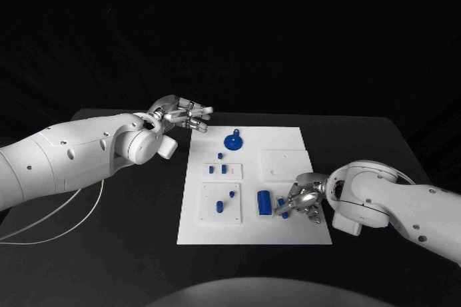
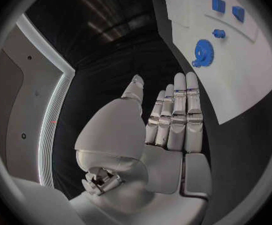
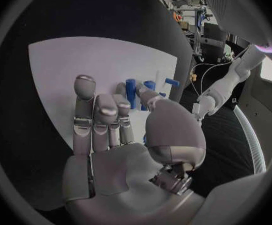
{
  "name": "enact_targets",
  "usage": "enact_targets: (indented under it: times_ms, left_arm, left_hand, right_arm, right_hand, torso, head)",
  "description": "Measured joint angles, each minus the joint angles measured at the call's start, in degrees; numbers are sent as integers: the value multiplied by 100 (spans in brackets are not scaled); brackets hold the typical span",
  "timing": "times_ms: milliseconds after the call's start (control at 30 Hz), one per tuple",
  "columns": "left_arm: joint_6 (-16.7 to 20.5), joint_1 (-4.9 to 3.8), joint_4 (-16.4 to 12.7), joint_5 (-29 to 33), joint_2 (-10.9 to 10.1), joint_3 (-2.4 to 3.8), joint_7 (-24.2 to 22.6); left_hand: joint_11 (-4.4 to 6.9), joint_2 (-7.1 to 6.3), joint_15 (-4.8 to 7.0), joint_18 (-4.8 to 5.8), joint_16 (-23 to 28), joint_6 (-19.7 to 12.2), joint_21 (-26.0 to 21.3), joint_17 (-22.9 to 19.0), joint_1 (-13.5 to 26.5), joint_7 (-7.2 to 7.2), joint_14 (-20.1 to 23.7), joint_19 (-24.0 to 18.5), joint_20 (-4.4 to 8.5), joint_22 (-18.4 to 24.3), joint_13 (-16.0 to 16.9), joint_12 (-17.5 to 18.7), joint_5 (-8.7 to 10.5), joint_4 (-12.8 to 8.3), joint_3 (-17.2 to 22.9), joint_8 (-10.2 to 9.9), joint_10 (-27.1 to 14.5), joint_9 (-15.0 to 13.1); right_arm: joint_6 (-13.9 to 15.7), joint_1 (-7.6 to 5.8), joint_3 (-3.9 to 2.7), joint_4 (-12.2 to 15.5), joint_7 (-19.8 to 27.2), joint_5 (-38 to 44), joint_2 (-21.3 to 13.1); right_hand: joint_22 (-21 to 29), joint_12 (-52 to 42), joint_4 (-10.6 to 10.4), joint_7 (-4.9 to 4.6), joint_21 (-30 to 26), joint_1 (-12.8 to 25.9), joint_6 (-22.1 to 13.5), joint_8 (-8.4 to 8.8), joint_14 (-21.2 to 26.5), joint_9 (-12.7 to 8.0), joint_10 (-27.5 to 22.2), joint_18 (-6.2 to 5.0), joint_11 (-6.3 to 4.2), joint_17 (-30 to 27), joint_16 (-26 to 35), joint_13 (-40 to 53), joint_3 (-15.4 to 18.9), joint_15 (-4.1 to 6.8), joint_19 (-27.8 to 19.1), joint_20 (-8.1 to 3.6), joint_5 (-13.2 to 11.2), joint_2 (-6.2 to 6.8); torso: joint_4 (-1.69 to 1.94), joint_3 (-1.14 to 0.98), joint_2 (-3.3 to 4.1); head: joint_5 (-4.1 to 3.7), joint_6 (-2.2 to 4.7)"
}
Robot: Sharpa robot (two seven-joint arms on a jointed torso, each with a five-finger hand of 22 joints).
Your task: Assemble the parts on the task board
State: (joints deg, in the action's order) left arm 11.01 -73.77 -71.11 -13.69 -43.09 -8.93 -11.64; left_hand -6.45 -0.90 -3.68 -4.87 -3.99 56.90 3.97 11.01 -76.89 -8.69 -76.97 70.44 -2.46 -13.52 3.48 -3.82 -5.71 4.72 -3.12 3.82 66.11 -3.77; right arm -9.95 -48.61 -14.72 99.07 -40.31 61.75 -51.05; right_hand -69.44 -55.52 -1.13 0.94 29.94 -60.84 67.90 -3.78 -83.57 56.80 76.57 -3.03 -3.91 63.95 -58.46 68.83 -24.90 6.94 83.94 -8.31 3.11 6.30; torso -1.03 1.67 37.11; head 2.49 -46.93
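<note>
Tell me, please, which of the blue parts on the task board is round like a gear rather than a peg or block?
It is the blue gear at the far end of the task board, nearest the left robot hand. It is a toothed disc; the other blue parts are elongated.

I read the board (image 1: 252,235) under my right hand (image 1: 306,202) as smooth matt white, like plastic sheet, with the table (image 1: 115,267) around it a dull black that gives no shine. The parts (image 1: 263,202) beside that hand's fingers look like smooth blue plastic, faintly glossy. Both hands show brushed silver metal on the fingers (image 3: 85,112); my left hand (image 1: 182,115) has the same finish, and its palm shell is satin white plastic.
</note>
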Motion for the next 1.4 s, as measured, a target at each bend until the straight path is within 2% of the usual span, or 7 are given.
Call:
enact_targets:
  times_ms: [100,333,667,833,1067,1300,1400]
  left_arm:
    - [-5,0,-1,-4,-1,0,5]
    - [-33,0,-4,-15,-4,0,17]
    - [-81,0,-4,-34,-5,-3,43]
    - [-90,0,-4,-40,-7,-5,50]
    - [-98,0,-5,-45,-15,-7,57]
    - [-103,0,-10,-49,-29,-10,62]
    - [-104,0,-13,-52,-36,-13,64]
  left_hand:
    - [0,0,0,0,0,0,0,0,0,0,0,0,0,0,0,0,0,0,0,0,0,0]
    - [0,0,0,0,0,0,0,0,0,0,0,0,0,1,0,0,0,0,0,0,0,0]
    - [-20,0,0,0,0,0,0,0,0,0,0,0,0,5,-1,0,0,0,0,0,-20,0]
    - [-20,0,0,0,0,0,0,0,0,0,0,0,0,5,-1,0,0,0,0,0,-20,0]
    - [-20,0,0,0,0,0,0,0,0,0,0,0,0,5,-1,0,0,0,0,0,-20,0]
    - [-20,0,0,0,0,0,0,0,0,0,0,0,0,10,-1,0,0,0,0,0,-20,0]
    - [-20,0,0,0,0,0,0,0,0,0,0,0,0,10,-2,0,0,0,0,0,-20,0]
  right_arm:
    - [39,1,1,10,-6,-1,-3]
    - [152,2,1,29,-13,-3,-12]
    - [318,0,-2,48,-15,-7,-24]
    - [376,0,-2,67,-10,-16,-31]
    - [413,1,-2,117,-6,-28,-91]
    - [379,7,-2,234,0,-73,-250]
    - [330,14,-4,272,8,-93,-327]
  right_hand:
    - [0,0,-78,-11,0,58,28,0,0,8,0,0,-1,0,0,0,40,0,0,0,0,57]
    - [11,20,-432,-29,0,163,50,-1,0,86,0,0,-1,-1,21,0,171,0,0,1,0,163]
    - [30,20,-631,-28,0,149,52,-3,-1,123,0,0,0,-1,21,0,219,-1,-1,2,0,253]
    - [31,20,-665,-21,0,149,58,-2,-1,121,-9,0,-10,-1,47,0,216,-2,-1,2,0,253]
    - [37,20,-679,-22,0,117,58,-2,-1,134,-9,0,-9,-2,46,7,203,-2,-1,2,0,346]
    - [42,20,-582,-22,0,13,58,-1,-1,141,-9,0,-9,-2,46,7,458,-2,-1,2,0,449]
    - [42,20,-507,-42,0,-83,79,-1,-1,140,-9,0,-9,-2,46,10,564,-3,-1,2,0,444]
  torso:
    - [-1,-1,0]
    - [-1,-1,2]
    - [2,3,2]
    - [2,3,1]
    - [3,3,1]
    - [0,-1,1]
    - [-2,0,-2]
  head:
    - [1,1]
    - [0,1]
    - [-3,-8]
    - [-3,-3]
    - [-3,1]
    - [-3,9]
    - [-3,9]
